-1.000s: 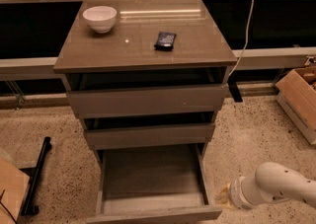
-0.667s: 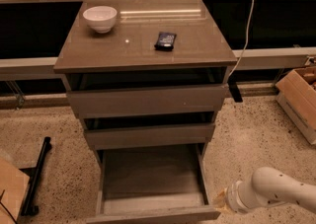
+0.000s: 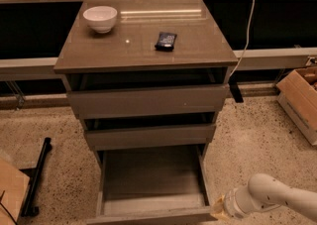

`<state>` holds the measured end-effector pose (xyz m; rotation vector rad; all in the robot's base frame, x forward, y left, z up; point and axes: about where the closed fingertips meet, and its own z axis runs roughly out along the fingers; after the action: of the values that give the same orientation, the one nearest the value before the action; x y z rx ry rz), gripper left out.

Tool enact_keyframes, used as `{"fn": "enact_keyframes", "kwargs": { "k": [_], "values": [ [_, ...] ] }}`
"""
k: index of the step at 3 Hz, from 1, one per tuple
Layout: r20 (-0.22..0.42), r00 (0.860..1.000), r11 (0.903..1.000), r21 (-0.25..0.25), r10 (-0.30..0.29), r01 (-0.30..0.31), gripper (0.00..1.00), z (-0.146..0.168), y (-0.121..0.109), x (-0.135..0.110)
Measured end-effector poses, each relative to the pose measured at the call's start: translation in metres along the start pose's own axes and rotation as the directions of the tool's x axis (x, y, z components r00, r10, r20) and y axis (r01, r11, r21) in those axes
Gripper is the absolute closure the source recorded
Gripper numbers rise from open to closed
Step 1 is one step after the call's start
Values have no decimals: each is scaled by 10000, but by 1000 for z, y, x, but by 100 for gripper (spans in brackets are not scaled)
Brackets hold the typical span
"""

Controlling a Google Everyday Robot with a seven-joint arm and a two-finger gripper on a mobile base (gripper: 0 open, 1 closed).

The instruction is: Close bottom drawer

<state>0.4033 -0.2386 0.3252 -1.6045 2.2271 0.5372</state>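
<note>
The bottom drawer (image 3: 151, 179) of the grey-brown cabinet is pulled far out, and its shallow tray is empty. Its front panel (image 3: 148, 217) runs along the picture's lower edge. The two drawers above it, the top drawer (image 3: 147, 101) and the middle drawer (image 3: 149, 136), stand slightly out. My white arm (image 3: 277, 196) reaches in from the lower right. The gripper (image 3: 218, 210) is at the right end of the bottom drawer's front panel, close to it or touching it.
A white bowl (image 3: 100, 18) and a dark small packet (image 3: 166, 40) lie on the cabinet top. A cardboard box (image 3: 299, 97) stands on the floor at the right. A black stand (image 3: 35, 179) and another box corner (image 3: 10, 194) are at the lower left. A white cable (image 3: 246, 35) hangs behind.
My arm has moved left and a little down, toward the right end of the bottom drawer's front. The drawer has not visibly moved.
</note>
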Motion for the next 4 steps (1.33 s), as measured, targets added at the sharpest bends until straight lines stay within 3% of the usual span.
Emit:
{"fn": "enact_keyframes", "kwargs": {
  "k": [2, 4],
  "values": [
    [-186, 9998, 9995, 317, -46, 52, 100, 1, -1, 1],
    [-225, 9997, 9964, 849, -56, 75, 100, 31, -13, 34]
  ]
}}
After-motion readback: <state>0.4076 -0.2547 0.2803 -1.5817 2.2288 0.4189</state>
